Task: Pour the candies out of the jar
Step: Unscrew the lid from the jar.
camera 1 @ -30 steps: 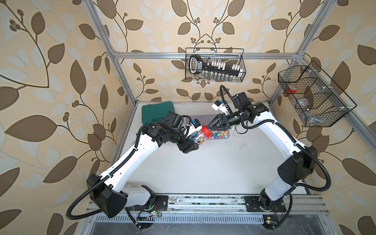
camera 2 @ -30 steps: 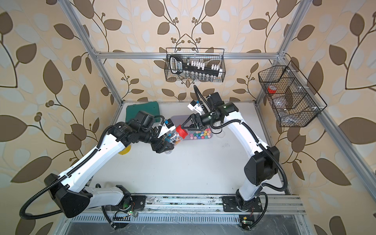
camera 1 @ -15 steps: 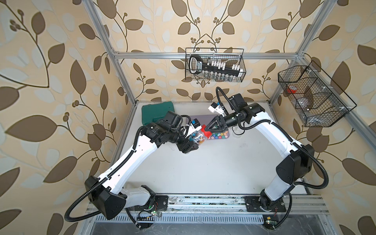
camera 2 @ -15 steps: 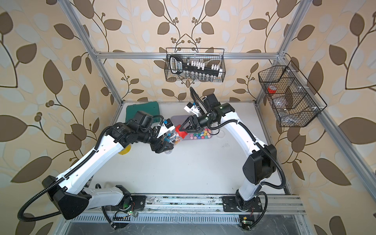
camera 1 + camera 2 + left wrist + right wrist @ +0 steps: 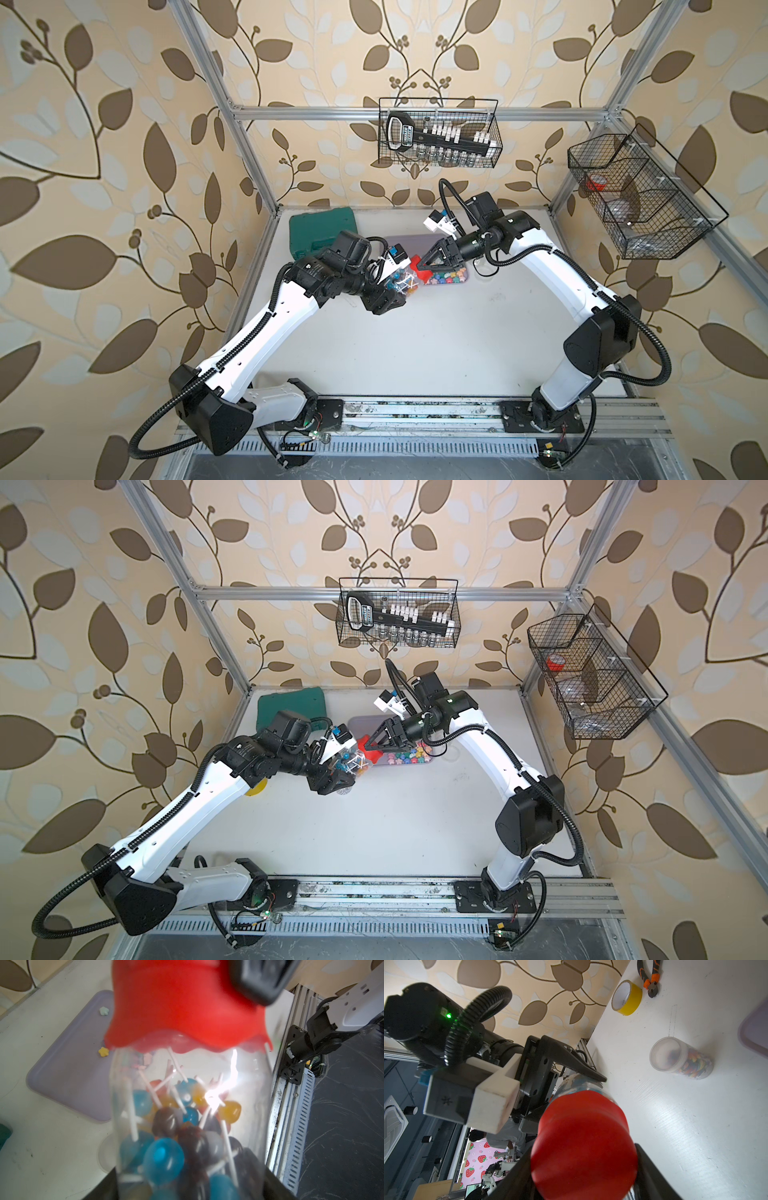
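Far left, the left arm covers part of the green case (image 5: 322, 228). The left gripper (image 5: 390, 291) clamps a clear jar (image 5: 187, 1115), tilted above the table beside the purple tray (image 5: 409, 243); the jar's base is cut off in the wrist view. Inside lie the candies (image 5: 162, 1155): blurred blue, amber and dark lollipops on white sticks. The red lid (image 5: 583, 1147) is on. The right gripper (image 5: 422, 266) brackets it; firm contact cannot be confirmed. Pastel star pieces (image 5: 446, 279) lie in the tray, partly hidden.
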`<state>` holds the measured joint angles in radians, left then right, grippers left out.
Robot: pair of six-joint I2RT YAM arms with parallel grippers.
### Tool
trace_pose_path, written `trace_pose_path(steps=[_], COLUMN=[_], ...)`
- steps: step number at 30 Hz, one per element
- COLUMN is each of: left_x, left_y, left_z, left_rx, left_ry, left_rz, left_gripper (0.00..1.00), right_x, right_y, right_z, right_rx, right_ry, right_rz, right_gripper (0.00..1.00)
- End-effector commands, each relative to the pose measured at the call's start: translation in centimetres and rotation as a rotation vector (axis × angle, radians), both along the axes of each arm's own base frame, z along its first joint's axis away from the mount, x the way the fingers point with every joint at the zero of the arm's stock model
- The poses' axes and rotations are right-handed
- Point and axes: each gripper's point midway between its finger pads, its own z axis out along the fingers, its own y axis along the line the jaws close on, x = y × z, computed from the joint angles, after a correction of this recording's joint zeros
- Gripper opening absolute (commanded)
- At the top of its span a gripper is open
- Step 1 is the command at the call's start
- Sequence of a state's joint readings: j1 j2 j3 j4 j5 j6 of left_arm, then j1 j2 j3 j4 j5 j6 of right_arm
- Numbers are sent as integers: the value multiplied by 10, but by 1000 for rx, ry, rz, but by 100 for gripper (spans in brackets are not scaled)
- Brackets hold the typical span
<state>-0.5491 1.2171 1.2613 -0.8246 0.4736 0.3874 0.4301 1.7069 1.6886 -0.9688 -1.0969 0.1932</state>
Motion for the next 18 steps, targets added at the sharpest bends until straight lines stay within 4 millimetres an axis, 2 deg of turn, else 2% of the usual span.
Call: trace_pose_path(steps=[1,8,18], left_x=[-2,-6,-12], left_y=[-14,-24,-28], left_z=[41,51,74], left_rx=[-150,-234,-356], left_ry=[-105,-81,-50], left_rz=[-47,-73,-114], left_gripper=[69,69,69], right_x=[-5,-6,-23], right_y=[-1,-4,-7], right_z=[7,16,26], right_rx=[10,25,99], right_ry=[-52,-129,-265], right_rz=[16,18,83], right_gripper=[40,35,31])
